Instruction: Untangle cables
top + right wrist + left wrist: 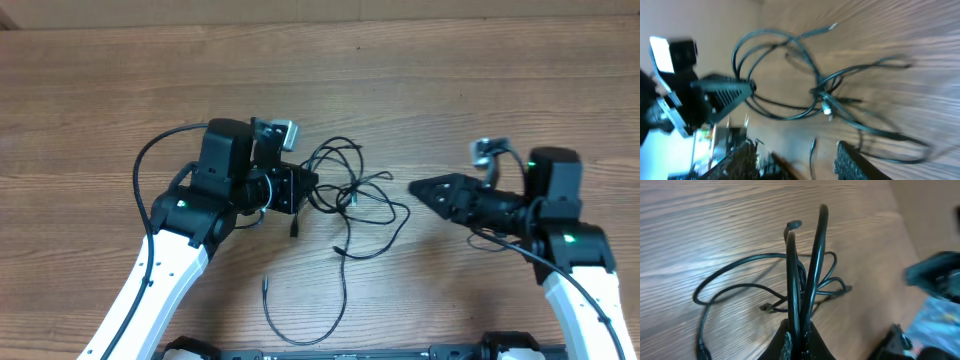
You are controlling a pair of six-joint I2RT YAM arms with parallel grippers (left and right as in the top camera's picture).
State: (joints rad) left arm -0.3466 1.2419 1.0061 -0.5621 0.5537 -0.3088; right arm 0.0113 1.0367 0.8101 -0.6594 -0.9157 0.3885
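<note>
The cables (350,190) are thin black cords lying in a loose tangle at the middle of the wooden table. One long loop trails toward the near edge and ends in a plug (266,283). My left gripper (312,185) is shut on the left side of the tangle. In the left wrist view two cable strands (817,255) rise from between the closed jaws of the left gripper (800,330). My right gripper (415,187) hovers just right of the tangle. In the right wrist view the right gripper (800,160) is open with nothing between its fingers, and the knot (822,95) lies beyond it.
Bare wooden table (100,100) surrounds the tangle on all sides. The two white arms come in from the near left (150,290) and near right (590,290). Thicker black arm cables run along both arms.
</note>
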